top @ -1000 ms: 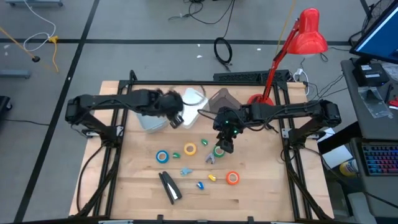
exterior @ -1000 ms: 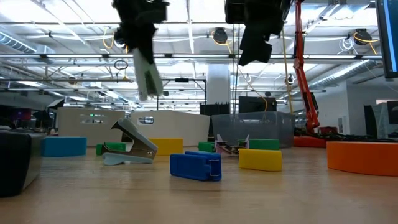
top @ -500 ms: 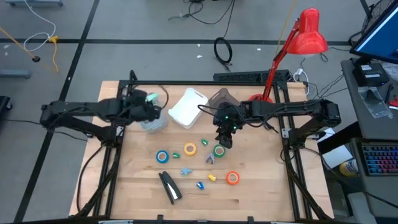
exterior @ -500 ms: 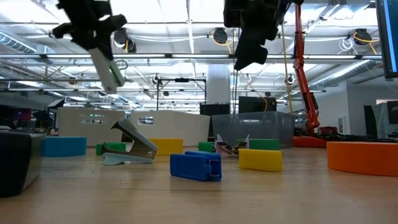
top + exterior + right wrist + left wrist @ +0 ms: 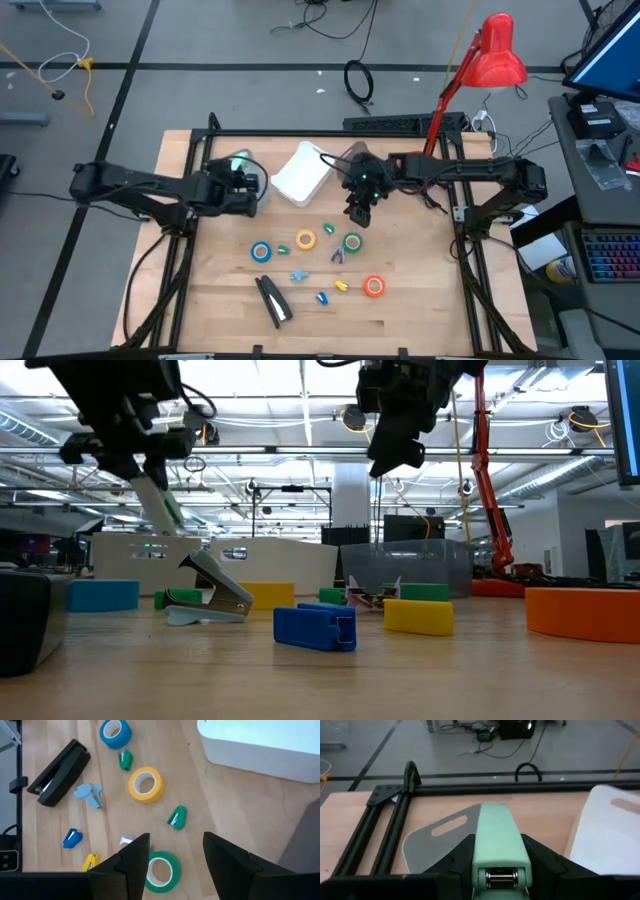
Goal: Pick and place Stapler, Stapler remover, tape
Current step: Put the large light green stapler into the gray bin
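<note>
My left gripper (image 5: pixel 245 184) is shut on a pale green stapler (image 5: pixel 499 840) above a grey open bin (image 5: pixel 439 839), left of the white bin (image 5: pixel 303 173). My right gripper (image 5: pixel 172 851) is open and hovers over the green tape (image 5: pixel 162 870). On the table lie the yellow tape (image 5: pixel 146 784), blue tape (image 5: pixel 115 731), orange tape (image 5: pixel 374 286), a black stapler (image 5: pixel 60 772) and a light blue stapler remover (image 5: pixel 91 795). All rest flat on the wood. My left gripper pinches the pale green stapler between its two fingers (image 5: pixel 462 854), one on each long side, near the end with the metal pin (image 5: pixel 499 877). The fingers lie along it. The stapler is lifted clear and tilted, its free end (image 5: pixel 172 515) pointing down.
Small coloured clips lie among the tapes: green ones (image 5: pixel 176 816) (image 5: pixel 125 759), a blue one (image 5: pixel 72 837), a yellow one (image 5: pixel 90 861). A red desk lamp (image 5: pixel 490 60) stands at the far right corner. Black frame rails (image 5: pixel 395 820) edge the table.
My left gripper has carried the green stapler from beside the white bin toward the table's left, and the stapler has tipped from near upright to slanted. My right gripper has drawn back from the green tape toward the far edge, staying at about the same height.
</note>
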